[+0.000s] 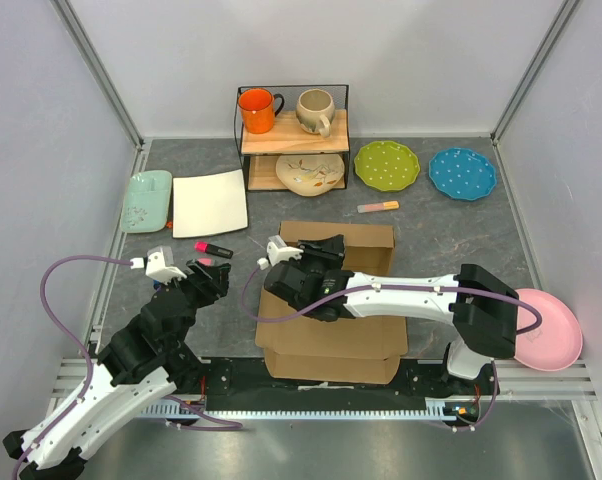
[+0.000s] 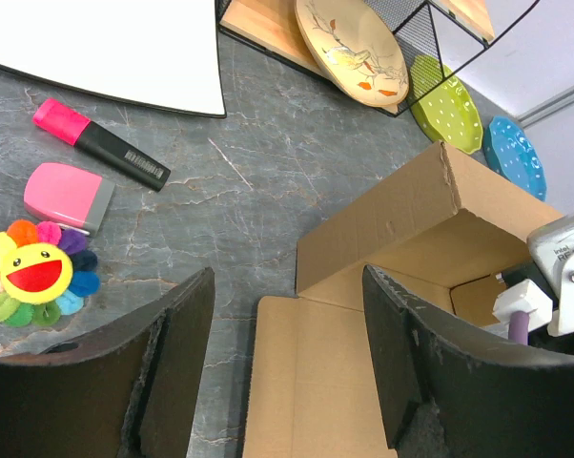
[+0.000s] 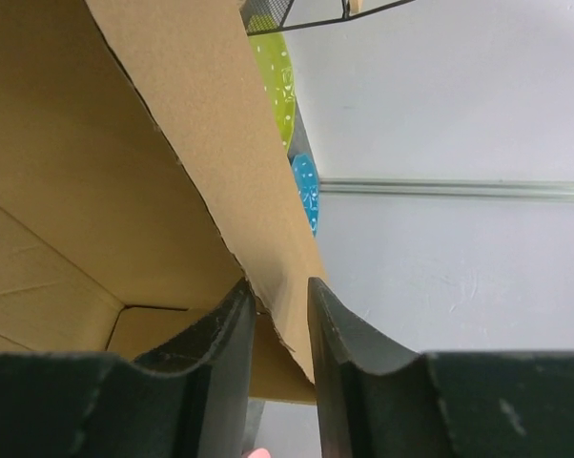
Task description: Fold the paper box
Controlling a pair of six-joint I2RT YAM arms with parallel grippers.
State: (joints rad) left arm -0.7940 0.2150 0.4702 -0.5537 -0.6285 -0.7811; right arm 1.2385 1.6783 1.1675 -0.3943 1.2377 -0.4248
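From above, the paper box (image 1: 326, 345) sits at lower centre of the counter (image 1: 451, 235), with its far wall standing and its near panel lying flat. The right gripper (image 1: 329, 248) reaches across into it, and the left gripper (image 1: 214, 272) hovers just off its left edge. I count one box, two mugs on the shelf (image 1: 291, 145), the orange mug (image 1: 256, 110) and the beige mug (image 1: 314, 110), and three round coloured plates: green plate (image 1: 386, 165), blue plate (image 1: 462, 172) and pink plate (image 1: 556, 335). In the left wrist view its fingers (image 2: 173, 382) are spread wide with nothing between them, and the box's corner is at lower right. In the right wrist view the fingers (image 3: 220, 353) are drawn narrow, pinching an upright cardboard wall. It looks to me like the wall-raising step. Next, I'd judge, that wall needs tucking in while the left arm lifts the side flap.
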